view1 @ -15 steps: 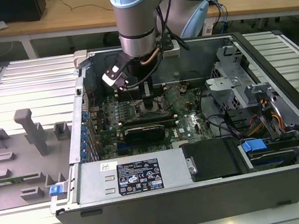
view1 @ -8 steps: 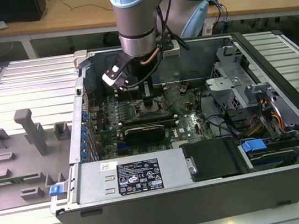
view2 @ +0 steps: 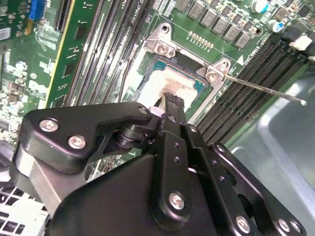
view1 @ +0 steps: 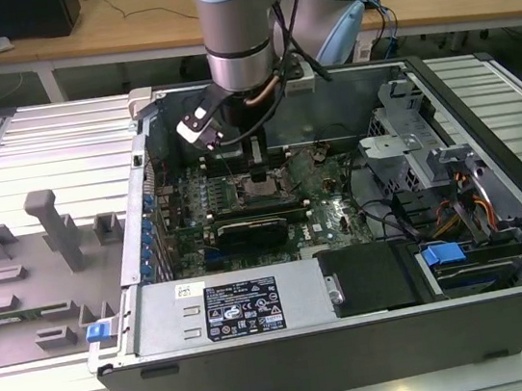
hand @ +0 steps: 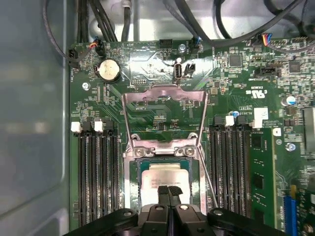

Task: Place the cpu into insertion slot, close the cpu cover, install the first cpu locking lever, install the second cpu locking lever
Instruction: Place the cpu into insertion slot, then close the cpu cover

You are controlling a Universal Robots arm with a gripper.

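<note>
The cpu (hand: 165,173) lies flat, silver top up, in the insertion slot (hand: 134,184) on the green board. It also appears as a bright square (view2: 183,83) in the second wrist view. My gripper (hand: 169,191) hangs right over it with its black fingers (view2: 171,101) pressed together, tips at the chip's top; I cannot tell whether they touch it. The cpu cover (hand: 165,93) is swung back off the slot, lying open over the board. A thin locking lever (view2: 263,89) sticks out sideways from the slot's rim (view2: 165,46). In the exterior view the gripper (view1: 256,172) reaches down into the computer case.
Long black memory slots (hand: 96,172) (hand: 229,167) flank the socket. A coin battery (hand: 108,70) and dark cables (hand: 197,19) sit beyond the cover. The case holds a power supply (view1: 247,304) and a drive cage (view1: 432,167). A grey fixture plate (view1: 39,275) lies at the exterior view's left.
</note>
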